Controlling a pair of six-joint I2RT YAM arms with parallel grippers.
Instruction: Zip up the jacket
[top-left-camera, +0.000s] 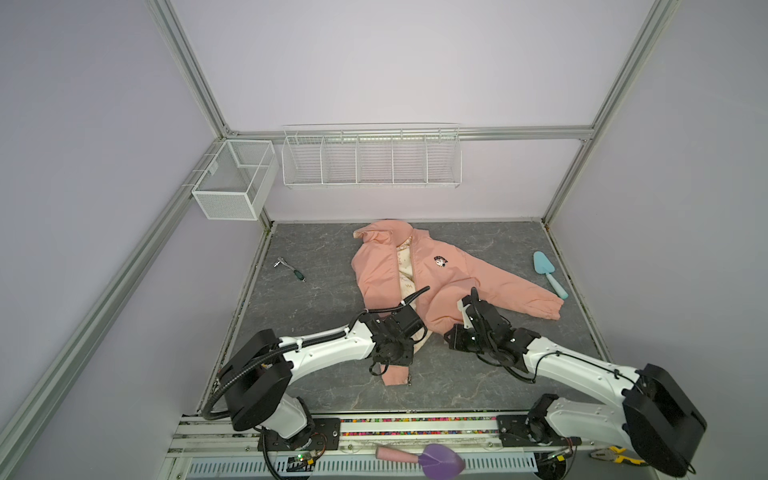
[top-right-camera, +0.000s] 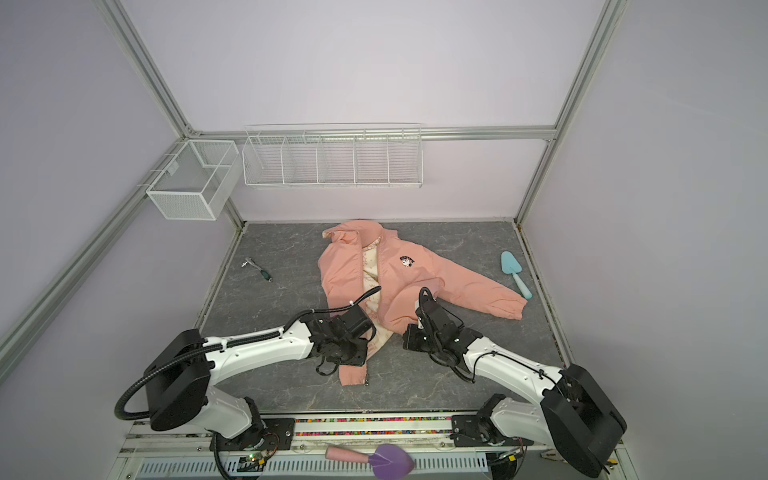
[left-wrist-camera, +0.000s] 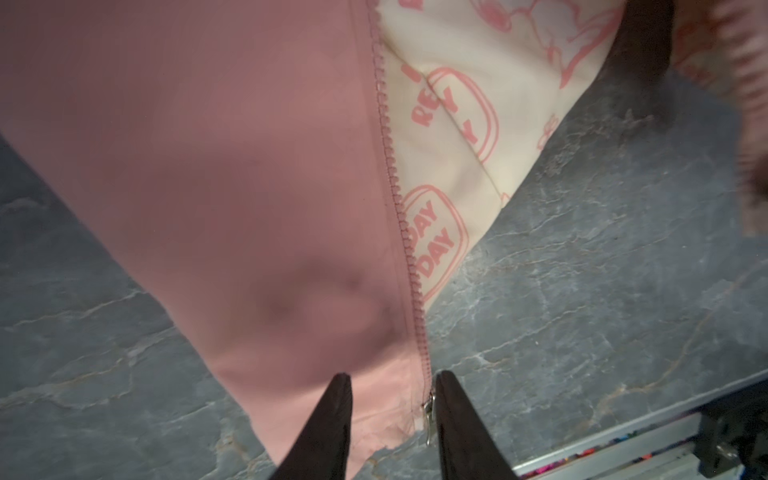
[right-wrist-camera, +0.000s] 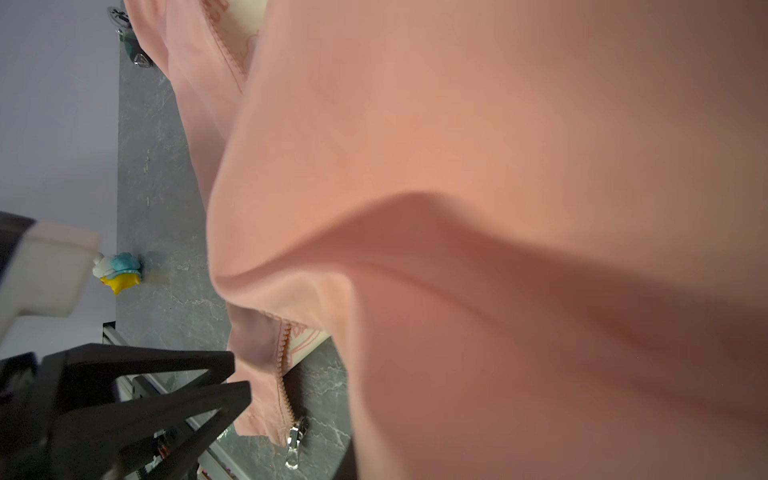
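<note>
Scene: salmon-pink hooded zip jacket (top-left-camera: 449, 282) lies unzipped on grey marbled worktop (top-left-camera: 316, 299).
Handling: likely light, limp and slippery; best pinched at the hem beside metal zip slider (left-wrist-camera: 427, 409).
Left fingers (left-wrist-camera: 332, 424): part-open, pointed down astride that hem corner, gripping nothing.
Right fingers (right-wrist-camera: 199, 399): closed, low beside the opposite hem; no telling whether they hold cloth.

Grey table (top-left-camera: 324, 249): jacket (top-left-camera: 449, 282), trowel (top-left-camera: 546, 268), probably ratchet (top-left-camera: 291, 269).

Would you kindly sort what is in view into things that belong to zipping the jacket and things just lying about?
For the job: jacket; zipper slider; left gripper; right gripper.

Lying about: ratchet wrench; blue trowel; purple trowel; pliers; wire rack; mesh basket.
</note>
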